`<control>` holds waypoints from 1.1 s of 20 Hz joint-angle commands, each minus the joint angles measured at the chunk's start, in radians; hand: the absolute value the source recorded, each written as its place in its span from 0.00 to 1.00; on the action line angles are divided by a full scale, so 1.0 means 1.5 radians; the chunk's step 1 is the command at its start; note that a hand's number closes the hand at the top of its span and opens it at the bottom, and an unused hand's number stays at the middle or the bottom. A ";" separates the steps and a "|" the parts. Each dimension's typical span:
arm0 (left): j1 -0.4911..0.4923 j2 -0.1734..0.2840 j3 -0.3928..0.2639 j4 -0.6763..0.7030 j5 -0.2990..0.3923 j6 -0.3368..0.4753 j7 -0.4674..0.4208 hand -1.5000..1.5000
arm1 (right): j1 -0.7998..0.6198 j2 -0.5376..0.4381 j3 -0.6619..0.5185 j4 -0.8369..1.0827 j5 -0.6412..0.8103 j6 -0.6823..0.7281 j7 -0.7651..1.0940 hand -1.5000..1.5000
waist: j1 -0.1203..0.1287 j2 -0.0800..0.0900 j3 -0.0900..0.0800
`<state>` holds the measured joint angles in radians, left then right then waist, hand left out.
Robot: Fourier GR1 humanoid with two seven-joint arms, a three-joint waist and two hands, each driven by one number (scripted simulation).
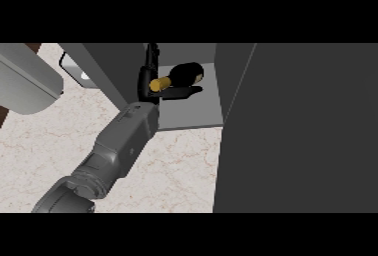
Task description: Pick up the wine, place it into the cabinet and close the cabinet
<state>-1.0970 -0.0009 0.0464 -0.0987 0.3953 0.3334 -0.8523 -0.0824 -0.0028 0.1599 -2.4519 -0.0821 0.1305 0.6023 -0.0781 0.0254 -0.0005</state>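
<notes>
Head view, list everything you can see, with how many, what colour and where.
Dark wine bottle with yellow top: one, black and yellow, inside the open cabinet, beside the hand.
Grey cabinet: one, grey, upper middle; shelf visible.
Dark grey cabinet door: one, dark grey, right side, open.
Pale marbled counter: one, cream, lower left.
Light grey rounded object: one, upper left.
Left hand: one, black, on a grey forearm, open beside the bottle.

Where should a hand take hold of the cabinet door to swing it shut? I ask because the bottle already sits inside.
Probably the cabinet door's free edge beside the opening, pushed from its outer face. It stands open as a broad flat panel to the right of the shelf, and no handle shows. The left hand is by the wine bottle.
</notes>
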 commanded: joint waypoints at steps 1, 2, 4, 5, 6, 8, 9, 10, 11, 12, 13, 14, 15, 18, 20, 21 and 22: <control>0.020 0.001 0.001 0.001 -0.003 -0.034 0.001 0.00 | 0.041 -0.019 -0.034 -0.050 -0.049 0.015 0.011 0.00 | 0.012 -0.005 0.000; 0.035 0.001 -0.001 0.003 0.015 -0.018 -0.013 0.00 | 0.005 0.002 0.012 -0.042 0.003 -0.012 0.015 0.00 | 0.008 -0.007 -0.001; 0.025 0.001 0.012 -0.006 0.016 -0.037 -0.002 0.00 | 0.013 -0.005 0.004 -0.037 -0.009 -0.003 0.025 0.00 | 0.019 -0.006 -0.001; 0.048 0.001 0.007 -0.006 0.018 -0.062 -0.033 0.00 | 0.019 0.002 0.020 -0.024 0.004 -0.007 -0.007 0.00 | 0.012 -0.004 -0.001; 0.025 0.001 0.007 -0.004 0.029 -0.047 -0.011 0.00 | -0.010 0.002 0.030 -0.023 0.016 -0.024 0.027 0.00 | 0.008 -0.005 -0.001; 0.033 0.001 0.011 -0.012 0.040 -0.073 -0.011 0.00 | 0.010 0.001 0.004 -0.024 -0.006 -0.011 0.008 0.00 | 0.013 -0.007 0.000; 0.039 0.001 0.012 -0.015 0.055 -0.065 -0.020 0.00 | 0.004 0.001 0.007 -0.039 -0.016 -0.014 0.023 0.00 | 0.011 -0.009 0.000; 0.041 0.001 0.001 -0.008 0.064 -0.072 -0.016 0.00 | 0.012 0.002 0.037 -0.035 -0.001 -0.029 0.013 0.00 | 0.003 -0.009 -0.001; 0.073 0.001 -0.010 -0.017 0.059 -0.096 -0.039 0.00 | 0.012 0.002 0.014 -0.015 -0.004 -0.019 -0.004 0.00 | 0.017 -0.012 0.000; 0.053 0.001 -0.006 -0.009 0.082 -0.084 -0.031 0.00 | -0.037 -0.010 -0.009 -0.029 -0.025 -0.018 0.034 0.00 | -0.004 -0.007 -0.001; 0.045 0.001 -0.026 -0.021 0.086 -0.078 -0.010 0.00 | -0.020 -0.003 0.005 -0.031 -0.010 -0.029 0.049 0.00 | 0.008 -0.013 0.000; 0.045 0.001 -0.028 -0.026 0.083 -0.085 -0.008 0.00 | -0.002 -0.012 -0.013 -0.037 -0.032 -0.012 0.025 0.00 | 0.013 -0.012 0.000; 0.043 0.001 -0.038 -0.033 0.098 -0.085 -0.002 0.00 | 0.028 0.002 0.038 -0.007 0.008 -0.020 -0.016 0.00 | 0.010 -0.013 0.000; 0.079 0.001 -0.064 -0.048 0.119 -0.085 -0.021 0.00 | -0.041 -0.010 -0.004 -0.014 -0.008 -0.029 0.051 0.00 | 0.015 -0.013 0.000; 0.094 0.001 -0.097 -0.072 0.146 -0.082 -0.003 0.00 | -0.053 0.001 0.007 -0.014 0.003 -0.040 0.047 0.00 | 0.011 -0.015 -0.001; 0.134 0.001 -0.114 -0.087 0.149 -0.081 -0.025 0.00 | -0.020 -0.004 0.000 -0.016 0.000 -0.026 0.019 0.00 | 0.015 -0.018 0.000; 0.112 0.001 -0.142 -0.123 0.158 -0.054 0.009 0.00 | 0.037 -0.006 0.017 -0.048 0.002 -0.015 0.009 0.00 | 0.018 -0.020 0.000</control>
<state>-1.0089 -0.0018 -0.1092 -0.2157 0.5764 0.2289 -0.8566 -0.0981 -0.0072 0.1745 -2.4567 -0.0716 0.0963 0.6235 -0.0743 0.0047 -0.0010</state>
